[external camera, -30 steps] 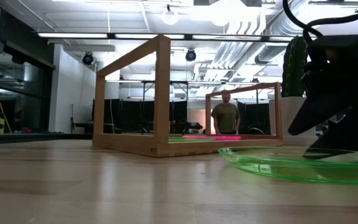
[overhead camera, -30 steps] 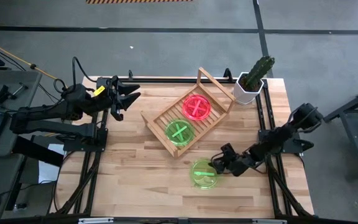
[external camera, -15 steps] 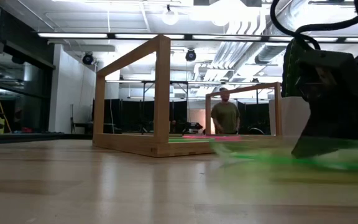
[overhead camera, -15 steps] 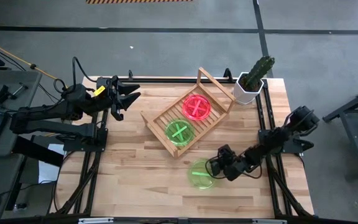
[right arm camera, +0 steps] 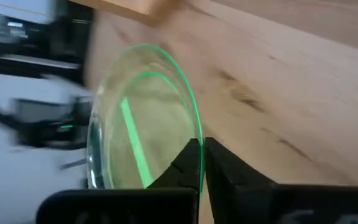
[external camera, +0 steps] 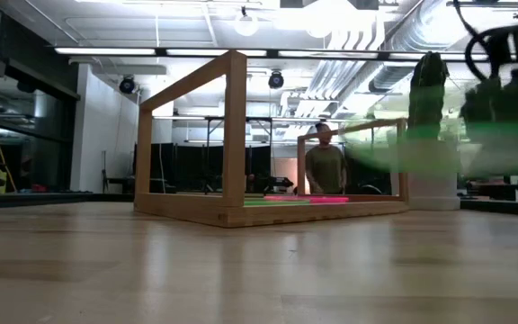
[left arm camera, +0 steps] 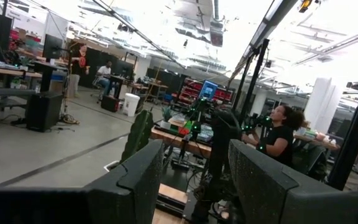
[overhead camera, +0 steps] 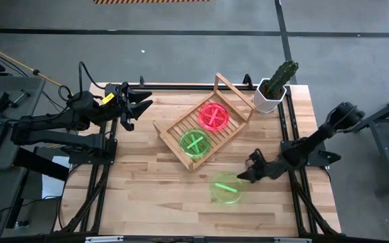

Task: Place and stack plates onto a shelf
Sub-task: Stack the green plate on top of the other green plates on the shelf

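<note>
High view: the right gripper (overhead camera: pixel 240 177) pinches the rim of a green plate (overhead camera: pixel 225 188) above the bench's (overhead camera: pixel 140 189) front half, clear of the shelf (overhead camera: pixel 169 129). That rack sits mid-bench toward the back, carrying a pink-red plate (overhead camera: pixel 213 116) and a second green plate (overhead camera: pixel 195 143). The left gripper (overhead camera: pixel 146 102), fingers spread, waits at the back left corner.

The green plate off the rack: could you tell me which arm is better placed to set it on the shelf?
Right, probably. The right hand is shut on the green plate's rim near the shelf; the left hand waits at the table's far-left edge.
</note>
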Controlling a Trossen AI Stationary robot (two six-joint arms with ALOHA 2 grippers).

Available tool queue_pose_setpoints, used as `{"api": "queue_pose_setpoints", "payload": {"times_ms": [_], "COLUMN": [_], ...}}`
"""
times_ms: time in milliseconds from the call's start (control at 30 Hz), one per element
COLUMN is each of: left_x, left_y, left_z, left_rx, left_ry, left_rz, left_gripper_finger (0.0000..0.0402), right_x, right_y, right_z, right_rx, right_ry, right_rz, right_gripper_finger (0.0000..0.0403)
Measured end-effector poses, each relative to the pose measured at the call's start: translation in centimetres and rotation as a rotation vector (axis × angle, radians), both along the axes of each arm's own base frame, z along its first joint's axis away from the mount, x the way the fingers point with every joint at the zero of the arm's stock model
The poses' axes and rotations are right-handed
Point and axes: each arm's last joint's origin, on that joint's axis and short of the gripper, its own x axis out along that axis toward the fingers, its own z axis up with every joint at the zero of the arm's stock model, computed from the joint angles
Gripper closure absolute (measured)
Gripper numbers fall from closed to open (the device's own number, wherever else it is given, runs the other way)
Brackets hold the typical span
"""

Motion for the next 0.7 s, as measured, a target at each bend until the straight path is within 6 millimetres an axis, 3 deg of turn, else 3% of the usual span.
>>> {"api": "queue_pose_setpoints", "payload": {"times_ms": [167, 333, 567, 700], "left_x": [0.0, 0.0, 0.0, 0.0], "left_y": [0.0, 0.0, 0.0, 0.0], "left_z": [0.0, 0.0, 0.0, 0.0], "left_rx": [0.0, 0.0, -0.002, -0.001], "left_ry": [-0.001, -0.001, -0.001, -0.002], "left_rz": [0.0, 0.002, 0.008, 0.008], "left_gripper_finger": [0.0229, 0.0229, 0.0229, 0.0229], "right_x": [-0.6, 0.9, 5.1, 7.7], "right_y": [-0.9, -2.4, -6.4, -8.4], "right_z": [2.1, 4.2, 6.5, 7.2], "right_rx": [0.063, 0.009, -0.244, -0.331], "right_ry": [-0.203, -0.264, 0.01, 0.122], "right_rz": [0.002, -0.166, -0.456, -0.537], "right_gripper_finger": [0.0403, 0.0403, 0.0403, 0.0403]}}
